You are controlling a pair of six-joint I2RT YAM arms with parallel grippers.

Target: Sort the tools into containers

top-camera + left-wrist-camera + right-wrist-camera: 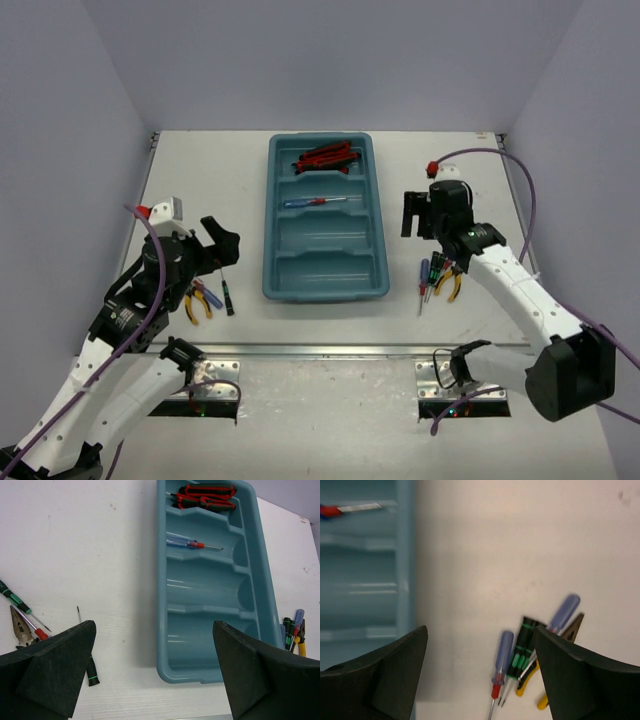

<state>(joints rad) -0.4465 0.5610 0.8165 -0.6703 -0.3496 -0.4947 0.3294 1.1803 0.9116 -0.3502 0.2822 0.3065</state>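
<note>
- The right end effector (480,630) hangs spread and empty over the worktop (485,545). Just beneath it lie blue-handled screwdrivers (504,645), thin black-green screwdrivers (525,640) and yellow pliers (573,626), all unsorted.
- The left end effector (154,625) is also spread and empty. On its near side sit another pliers (19,626) and loose thin screwdrivers (91,670).
- Beyond it is the tray (161,605). The two nearer compartments hold nothing, the third holds one blue screwdriver (182,542), and the farthest holds the red-black utility knives (205,497).
- By this count, less than half the sorting looks done.
</note>
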